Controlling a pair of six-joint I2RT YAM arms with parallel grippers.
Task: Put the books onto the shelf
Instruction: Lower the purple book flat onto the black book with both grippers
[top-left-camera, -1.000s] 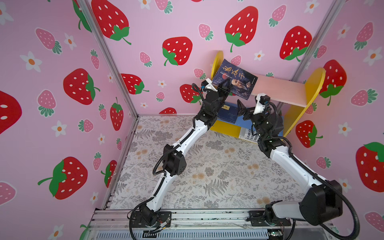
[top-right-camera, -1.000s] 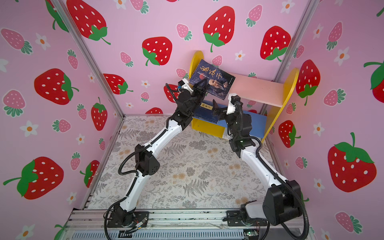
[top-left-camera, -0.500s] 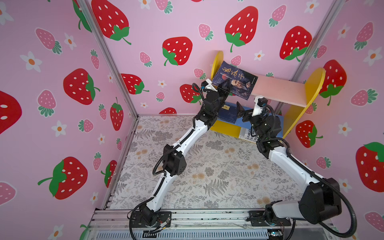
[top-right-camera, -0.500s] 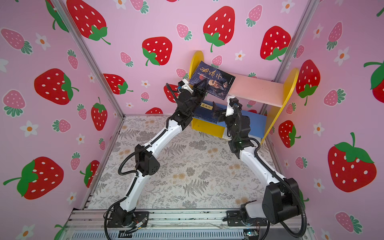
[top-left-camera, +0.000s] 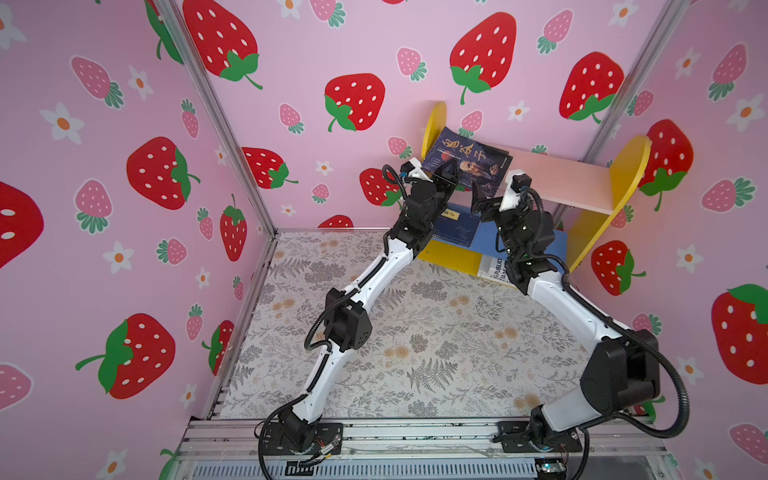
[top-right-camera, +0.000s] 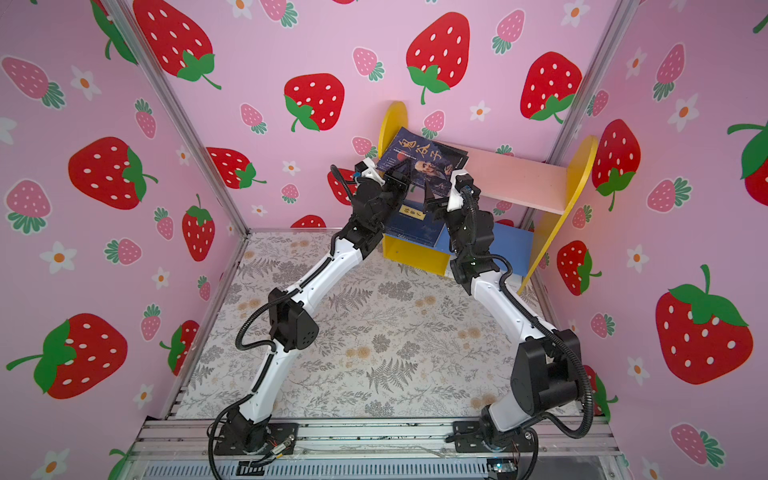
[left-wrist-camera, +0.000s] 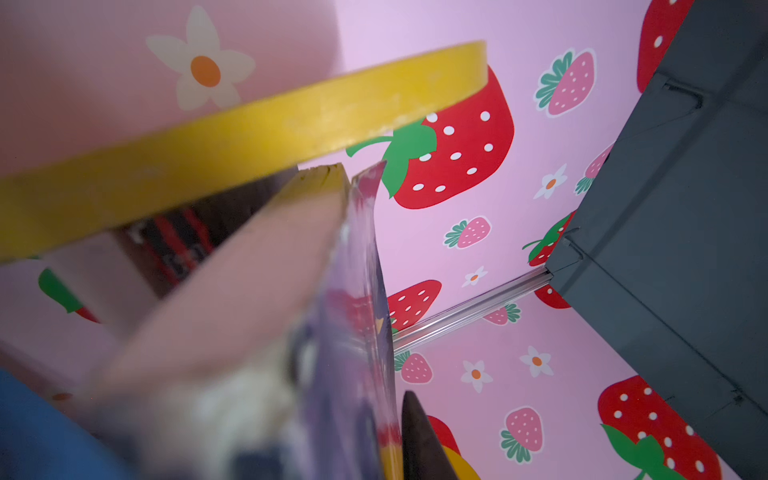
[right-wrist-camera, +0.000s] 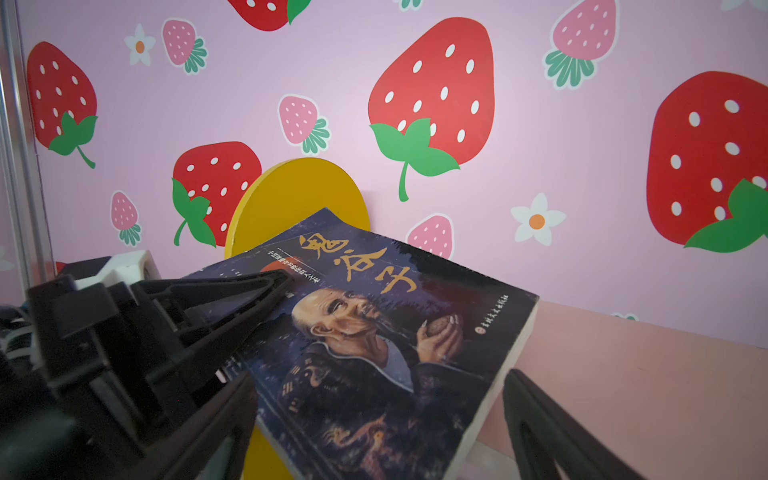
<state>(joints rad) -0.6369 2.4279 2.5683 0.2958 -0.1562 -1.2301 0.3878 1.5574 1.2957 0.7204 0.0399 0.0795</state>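
A dark book (top-left-camera: 467, 166) (top-right-camera: 424, 160) (right-wrist-camera: 374, 332) with gold Chinese characters lies tilted on the left end of the shelf's pink upper board (top-left-camera: 573, 183) (top-right-camera: 519, 178) (right-wrist-camera: 644, 395), overhanging the front. My left gripper (top-left-camera: 445, 179) (top-right-camera: 397, 174) straddles its near left edge. One finger (left-wrist-camera: 419, 440) rests along the cover and the other is hidden. My right gripper (top-left-camera: 480, 201) (top-right-camera: 430, 199) (right-wrist-camera: 386, 419) is open, with its fingers on either side of the book's near corner, not touching it. A navy book (top-left-camera: 455, 224) (top-right-camera: 411, 226) with a yellow label sits on the blue lower board.
The yellow side panels (top-left-camera: 623, 166) (left-wrist-camera: 249, 137) bound the shelf, which stands against the back wall in the right corner. A white book (top-left-camera: 494, 268) with black lettering lies at the shelf's foot beside my right arm. The floral mat (top-left-camera: 415, 332) spreads in front.
The dark book has settled slightly lower onto the upper board. My left arm has hardly moved; my right gripper has moved forward toward the book.
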